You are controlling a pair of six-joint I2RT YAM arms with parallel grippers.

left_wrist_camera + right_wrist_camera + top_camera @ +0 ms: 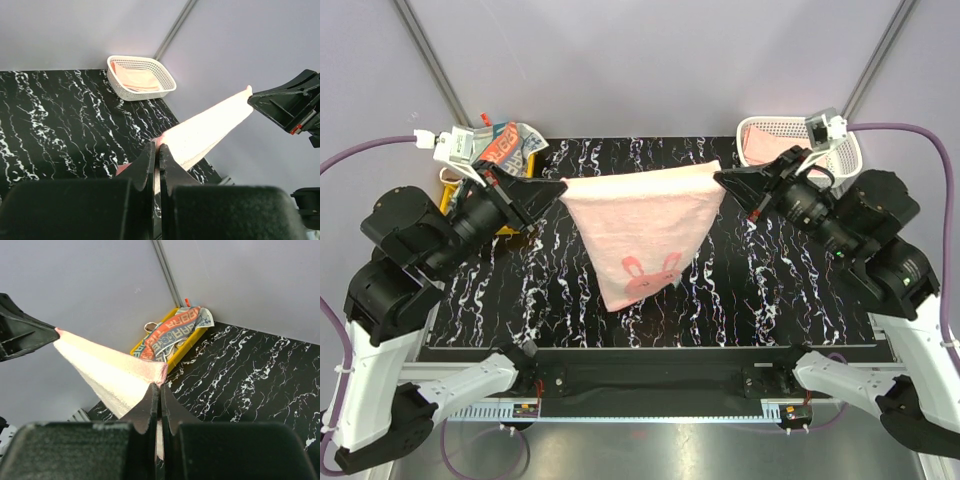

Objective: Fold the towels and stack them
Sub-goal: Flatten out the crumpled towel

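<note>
A plain pink towel (642, 228) with a rabbit print hangs stretched in the air over the middle of the black marbled table (540, 290). My left gripper (560, 187) is shut on its upper left corner and my right gripper (719, 177) is shut on its upper right corner. In the left wrist view the pink towel (205, 132) runs from my left gripper (159, 147) to the other arm. The right wrist view shows the pink towel (107, 367) pinched in my right gripper (159, 386). The towel's lower point dangles near the table.
A white lattice basket (825, 150) at the back right holds a folded pink towel (136, 79). A yellow tray (172, 347) at the back left holds a crumpled towel with red and teal letter blocks (175, 329). Grey walls close in the back.
</note>
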